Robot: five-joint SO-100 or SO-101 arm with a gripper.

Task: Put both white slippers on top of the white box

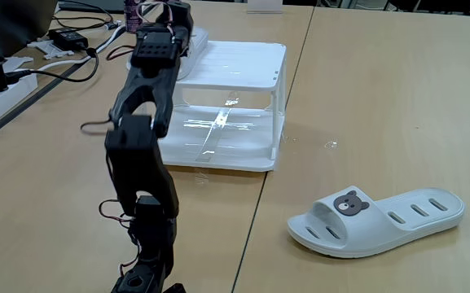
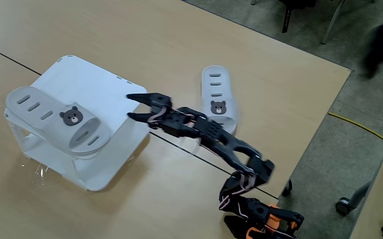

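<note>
One white slipper (image 2: pixel 55 119) lies flat on top of the white box (image 2: pixel 105 89), along the box's left edge as a fixed view shows it, its bear badge facing up and its toe end reaching toward the box's near corner. The rest of the box's ribbed top is bare. The second white slipper (image 1: pixel 379 221) lies on the wooden table (image 1: pixel 381 98), sole down, well apart from the box; in a fixed view it sits toward the table's near right part, its bear badge (image 1: pixel 349 204) on the strap and oval holes along the footbed. In the other fixed view this slipper (image 2: pixel 216 98) lies beside the arm, on the far side of it.

The gripper (image 2: pixel 132 107) hovers at the box's right edge, over the top, its two fingers spread apart and holding nothing. The black arm (image 2: pixel 211 136) stretches from its base near the table's lower edge toward the box. Cables and a power strip (image 1: pixel 6 81) lie at the table's far left corner.
</note>
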